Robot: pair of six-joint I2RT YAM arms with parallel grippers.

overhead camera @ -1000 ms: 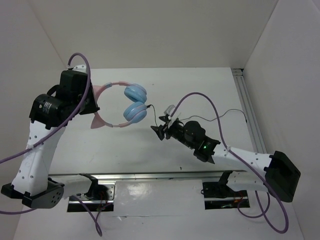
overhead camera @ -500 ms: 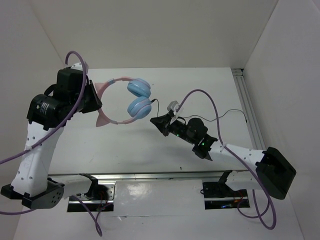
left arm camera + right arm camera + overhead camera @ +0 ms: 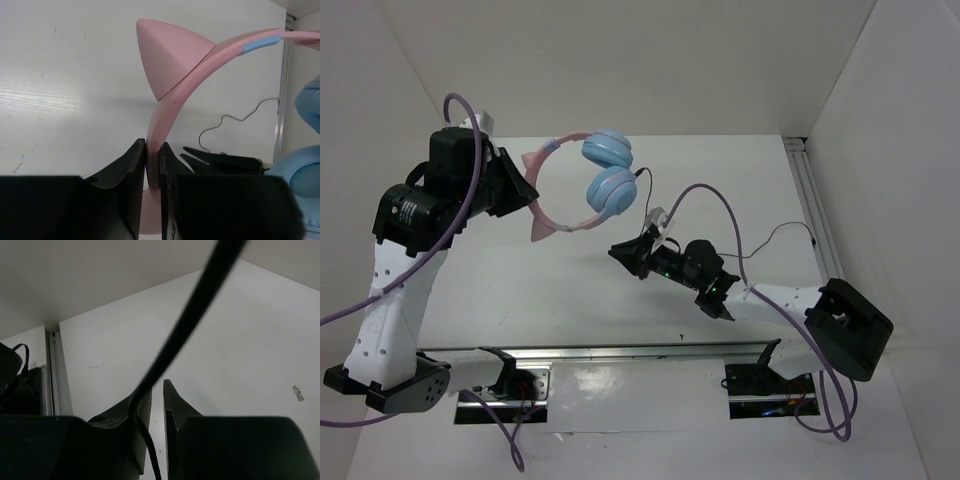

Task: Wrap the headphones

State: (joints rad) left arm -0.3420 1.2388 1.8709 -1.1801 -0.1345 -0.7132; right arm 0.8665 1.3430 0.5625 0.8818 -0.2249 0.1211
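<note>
**Headphones suspended by the headband, cord led to the second arm**

The left end effector [image 3: 152, 146] was closed on the pink headband [image 3: 165, 107], holding the headphones [image 3: 612, 188] clear above the worktop [image 3: 520, 285], probably so the cord could pass around them freely. The thin black cord [image 3: 186, 320] ran down into the narrow gap of the right end effector [image 3: 158, 390]. Its jaws stood nearly together, and it could not be determined whether they pinched the cord. The worktop was plain white, enclosed by white walls [image 3: 650, 60], with an aluminium rail [image 3: 817, 200] along its right edge.
</note>
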